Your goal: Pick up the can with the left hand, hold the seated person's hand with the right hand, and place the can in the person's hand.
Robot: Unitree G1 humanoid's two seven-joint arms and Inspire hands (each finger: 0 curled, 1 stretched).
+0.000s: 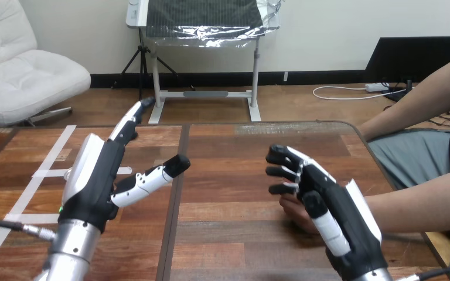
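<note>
Your left robot hand (94, 175) stands at the left of the frame. Its fingers are straight and point toward the upper middle, its thumb is spread out to the right, and it has hold of nothing. Your right robot hand (337, 202) sits at lower right, directly over the person's hand (296, 212). That hand lies low on the tabletop (228, 170), and its forearm (422, 202) runs in from the right edge. The two seem to touch, but the back of the right robot hand covers the contact, so you cannot tell whether it has a real grip.

The coming move turns on one relation. The person's hand lies to the right of your empty left robot hand and slightly lower in the frame, across the dark seam down the middle of the boards. Hand and forearm run roughly left to right, and the right robot hand is by far the nearer one. You cannot tell from here where the can is, so judge the pick-up as not yet done.

Bare boards lie open between the two robot hands. White tape strips (47, 170) cross the boards at far left. The rounded right edge of the tabletop runs close behind the person's forearm, so there is little room on that side.
</note>
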